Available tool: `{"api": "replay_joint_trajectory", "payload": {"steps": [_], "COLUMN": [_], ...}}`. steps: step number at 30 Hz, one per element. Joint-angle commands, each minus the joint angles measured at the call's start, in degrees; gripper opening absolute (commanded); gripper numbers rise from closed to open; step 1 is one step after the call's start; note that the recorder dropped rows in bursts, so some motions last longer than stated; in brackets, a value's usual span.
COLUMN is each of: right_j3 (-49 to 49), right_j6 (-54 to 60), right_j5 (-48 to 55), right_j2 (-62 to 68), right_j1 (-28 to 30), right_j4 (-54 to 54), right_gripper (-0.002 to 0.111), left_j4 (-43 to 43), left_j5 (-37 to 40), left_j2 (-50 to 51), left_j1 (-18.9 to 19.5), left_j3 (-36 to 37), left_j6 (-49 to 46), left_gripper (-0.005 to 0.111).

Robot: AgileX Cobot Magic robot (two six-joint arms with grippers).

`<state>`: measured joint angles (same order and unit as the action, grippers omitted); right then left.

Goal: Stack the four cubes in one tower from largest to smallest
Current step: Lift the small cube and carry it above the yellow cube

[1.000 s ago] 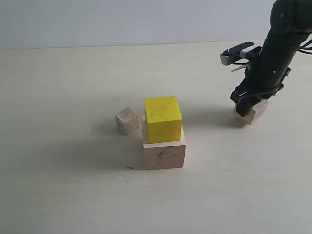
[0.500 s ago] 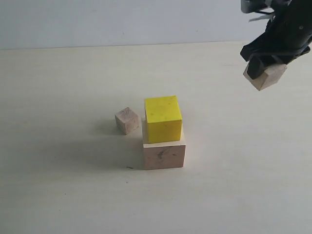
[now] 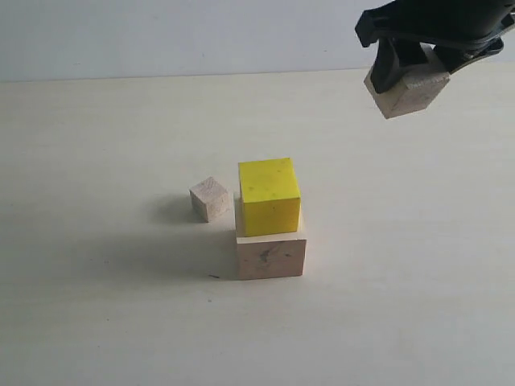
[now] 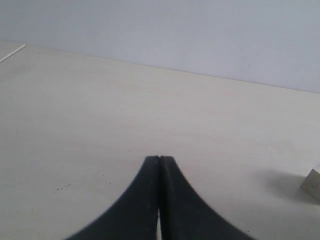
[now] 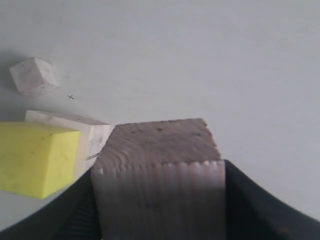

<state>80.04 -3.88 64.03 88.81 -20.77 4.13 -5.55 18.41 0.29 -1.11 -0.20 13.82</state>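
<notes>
Pinches the medium cube (image 3: 407,93) between the right gripper's (image 3: 410,74) fingers, up in the air. Has the yellow cube (image 3: 269,195) already seated on the large cube (image 3: 271,256), well below those fingers and off to one side. Leaves two placements: the held cube, then the small cube (image 3: 210,199) beyond the stack. Presses the left gripper's (image 4: 159,161) fingers together, empty. Bears no readable writing.

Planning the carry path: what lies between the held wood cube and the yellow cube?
Nothing: in the exterior view only bare table separates the held cube from the yellow cube.

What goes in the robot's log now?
right pincer: holding medium cube aloft | yellow cube on large cube | small cube on table
</notes>
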Motion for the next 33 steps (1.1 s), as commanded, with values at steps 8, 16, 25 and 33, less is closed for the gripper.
{"api": "replay_joint_trajectory", "payload": {"steps": [8,16,25,33], "right_j3": [0.3,0.3,0.3,0.5], "right_j6": [-3.4,-8.7,-14.3,-17.4], "right_j5": [2.5,2.7,5.9,5.9], "right_j2": [-4.9,-5.1,-2.0,2.1], "right_j1": [-8.9,-17.9,-21.9,-21.9], "right_j4": [-0.4,-1.5,-1.2,-1.1], "right_gripper": [0.001,0.001,0.001,0.000], "left_j4": [0.0,0.0,0.0,0.0], "left_j5": [-0.5,-0.5,-0.5,-0.5], "left_j2": [-0.3,-0.3,-0.3,-0.3], "left_j1": [-0.1,-0.1,-0.1,-0.1], "left_j3": [0.2,0.2,0.2,0.2], "left_j6": [0.0,0.0,0.0,0.0], "left_gripper": [0.000,0.000,0.000,0.000]}}
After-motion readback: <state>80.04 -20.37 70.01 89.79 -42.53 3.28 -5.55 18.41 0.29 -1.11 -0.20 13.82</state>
